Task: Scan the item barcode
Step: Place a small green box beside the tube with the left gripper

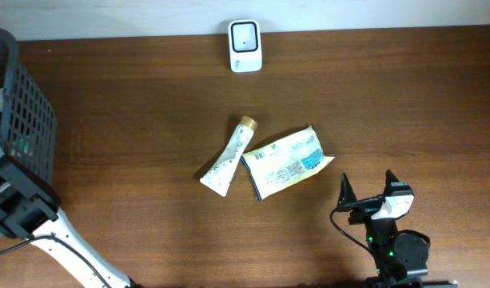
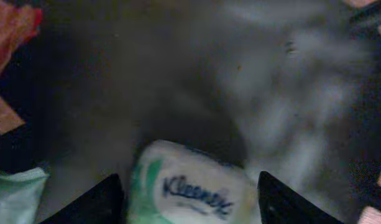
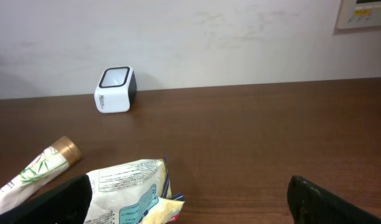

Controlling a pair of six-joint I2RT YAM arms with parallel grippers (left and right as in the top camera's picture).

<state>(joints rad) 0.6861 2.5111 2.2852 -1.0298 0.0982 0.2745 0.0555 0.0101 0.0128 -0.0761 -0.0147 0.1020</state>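
In the basket [image 1: 25,104], the left fingers [image 2: 106,202] straddle the Kleenex pack [image 2: 190,186] (pressing it or not, I cannot tell), whose soft wrap could slip free on the lift toward the scanner [image 1: 245,46]; the right fingers [image 3: 59,202] gape wide and empty over the tabletop [image 1: 149,104].
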